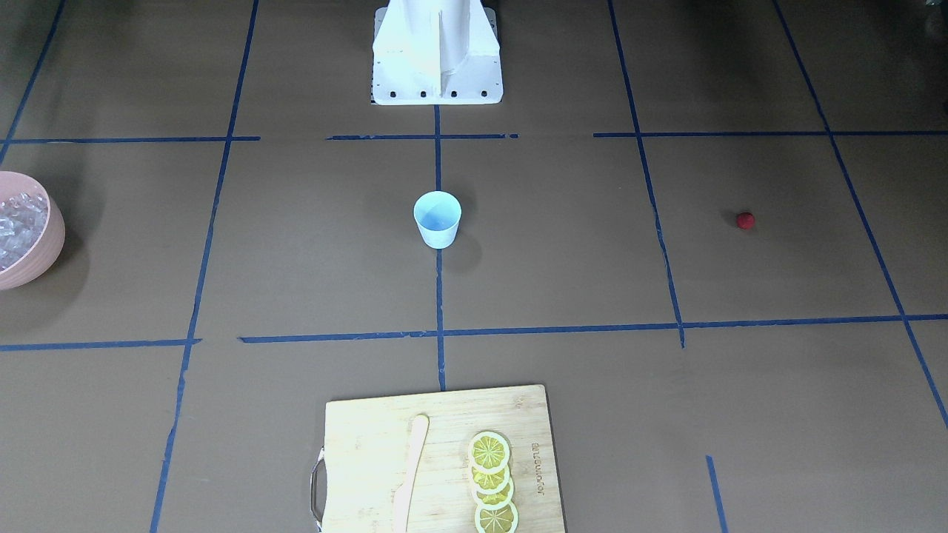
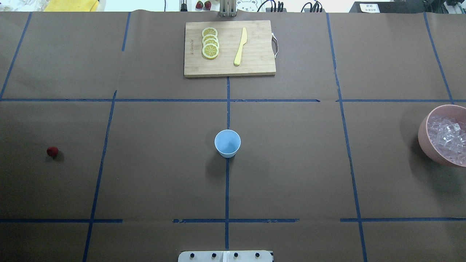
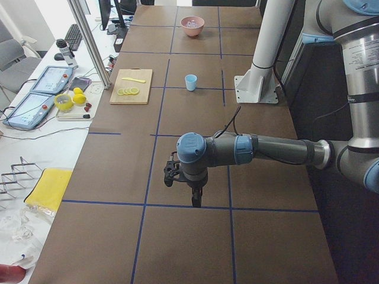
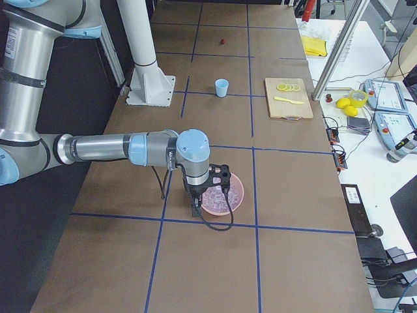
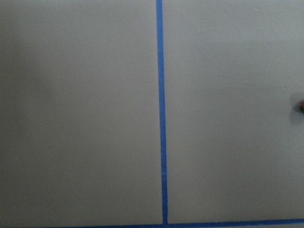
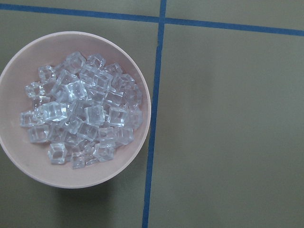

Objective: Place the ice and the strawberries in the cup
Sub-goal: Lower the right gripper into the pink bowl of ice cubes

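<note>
- The white robot base (image 2: 225, 256) sits at the near edge of the brown paper-covered table (image 2: 291, 163), which is divided into squares by blue tape lines (image 2: 227, 189).
- The left gripper (image 3: 196, 200) hangs pointing down over the robot's left end of the table. It shows only in the side view, so whether its fingers are parted or closed cannot be told.
- The right gripper (image 4: 195, 209) hangs pointing down above the pink round bowl (image 2: 424, 143) at the robot's right end. It too shows only from the side, and its state cannot be told.
- The clear glassy ice cubes (image 6: 80, 111) lie heaped inside that bowl.
- The tiny dark-red berry-like ball (image 2: 52, 151) lies alone on the paper far to the robot's left, well apart from everything else.
- The small light-blue tapered plastic cup (image 2: 227, 143) stands upright at the table's middle, on the central tape line, between berry and bowl.
- At the far edge lies a wooden cutting board (image 2: 255, 65) carrying overlapping yellow lemon slices (image 2: 210, 43) and, beside them, a pale yellow knife (image 2: 240, 47).
</note>
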Controlling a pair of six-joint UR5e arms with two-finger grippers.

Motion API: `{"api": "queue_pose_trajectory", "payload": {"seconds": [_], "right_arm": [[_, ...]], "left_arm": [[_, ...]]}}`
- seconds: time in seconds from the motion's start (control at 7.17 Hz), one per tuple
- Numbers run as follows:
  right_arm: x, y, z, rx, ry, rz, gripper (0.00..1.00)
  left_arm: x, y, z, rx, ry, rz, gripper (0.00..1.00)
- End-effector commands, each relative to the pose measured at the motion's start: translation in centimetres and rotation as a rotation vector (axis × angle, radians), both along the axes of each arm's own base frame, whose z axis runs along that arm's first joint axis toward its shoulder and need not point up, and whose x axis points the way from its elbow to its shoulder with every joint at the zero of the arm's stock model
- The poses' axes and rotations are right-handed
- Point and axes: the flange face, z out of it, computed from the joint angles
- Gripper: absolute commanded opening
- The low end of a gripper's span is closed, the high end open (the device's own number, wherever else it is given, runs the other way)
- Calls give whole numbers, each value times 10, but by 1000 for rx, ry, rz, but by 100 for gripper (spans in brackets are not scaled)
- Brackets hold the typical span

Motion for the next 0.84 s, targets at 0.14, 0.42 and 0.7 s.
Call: {"api": "queue_pose_trajectory", "payload": {"seconds": [0.14,0.42,0.7], "right_arm": [[4,-4,-2,12,-10,7,99],[5,-13,-7,25,-7,11,99],[5,-12,-6,21,-7,12,99]], "left_arm": [[0,-8,-4,43,5,3,100],[0,-9,-7,51,-5,3,100],[0,-5,-2,35,6,0,100]]}}
